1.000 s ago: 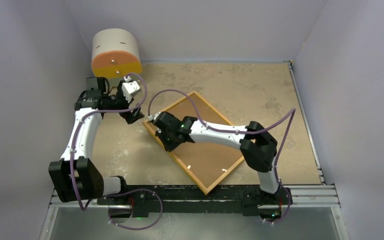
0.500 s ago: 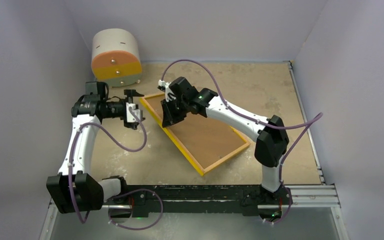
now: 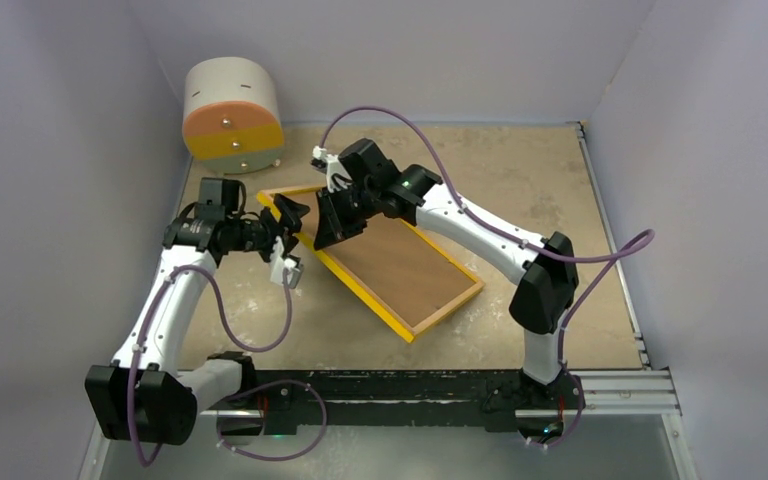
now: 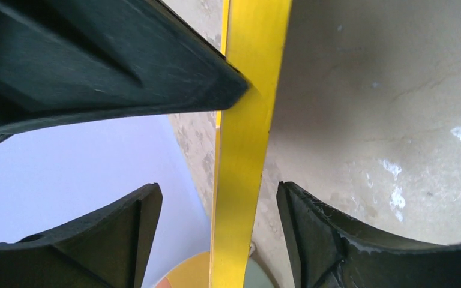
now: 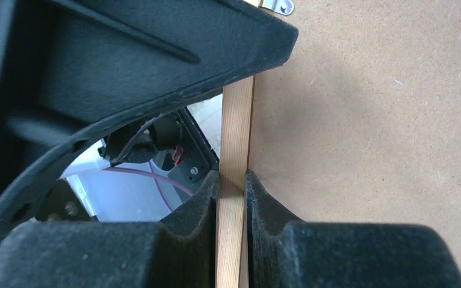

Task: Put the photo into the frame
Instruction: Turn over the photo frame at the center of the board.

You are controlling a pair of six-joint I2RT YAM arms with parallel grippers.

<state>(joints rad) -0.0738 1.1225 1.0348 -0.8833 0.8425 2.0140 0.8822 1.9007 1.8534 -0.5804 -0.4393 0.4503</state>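
Note:
The frame [image 3: 360,290] has a bright-yellow rim and a brown backing board [image 3: 400,265], and it is tilted up at its far-left end. My right gripper [image 3: 323,232] is shut on that raised rim. In the right wrist view both pads [image 5: 204,192] press the wood-coloured rim [image 5: 237,120] beside the backing board [image 5: 366,150]. My left gripper [image 3: 288,212] is at the frame's left corner. Its jaws [image 4: 217,186] straddle the yellow rim [image 4: 246,132] with a gap on each side, so it is open. The photo is out of view.
A white, orange and yellow drum [image 3: 232,110] stands at the back left, just behind the left arm. Purple walls close in the table [image 3: 520,170] on three sides. A metal rail [image 3: 620,380] runs along the near edge.
The right arm has carried the frame back and to the left and tilted it up. The left arm has swung right to the frame's corner, and its jaws have narrowed around the rim.

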